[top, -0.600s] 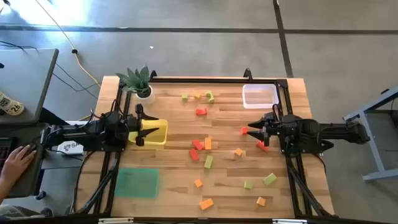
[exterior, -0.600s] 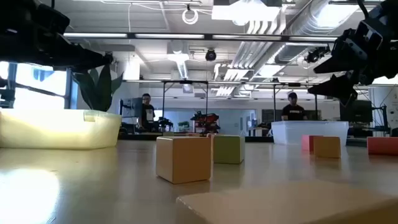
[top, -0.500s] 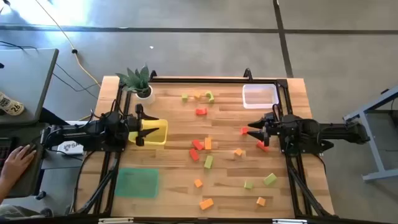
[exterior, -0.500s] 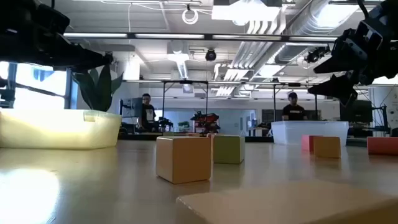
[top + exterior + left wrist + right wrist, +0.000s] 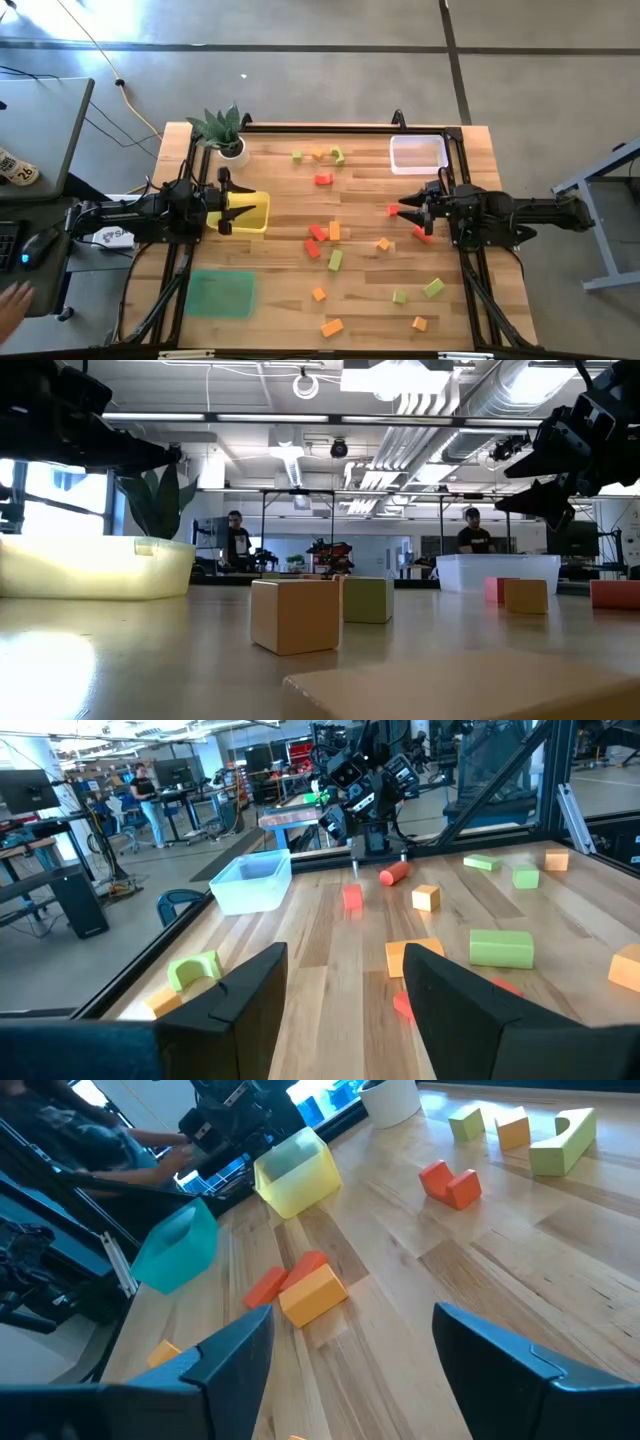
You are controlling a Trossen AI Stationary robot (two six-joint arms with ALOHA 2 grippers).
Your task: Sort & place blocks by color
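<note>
Small red, orange and light green blocks lie scattered flat on the wooden table (image 5: 290,200): a middle cluster (image 5: 325,240), a far group (image 5: 320,160) and a near group (image 5: 400,300). My left gripper (image 5: 232,210) hovers open over the yellow tray (image 5: 256,214), fingers level and pointing toward the table's right, nothing between them (image 5: 345,970). My right gripper (image 5: 405,220) hovers open at the right, pointing toward the table's left, with a red block (image 5: 393,210) beside one fingertip and another (image 5: 424,236) just to the near side of the gripper. In its wrist view (image 5: 350,1330) the gap holds nothing.
A clear tray (image 5: 418,153) stands at the far right and a flat green tray (image 5: 220,293) at the near left. A potted plant (image 5: 226,132) is at the far left corner. Black frame rails run along the table's edges. People stand in the room beyond.
Both arms have kept still and no block has moved. A person's hand at the desk left of the table has drawn back toward the near side.
</note>
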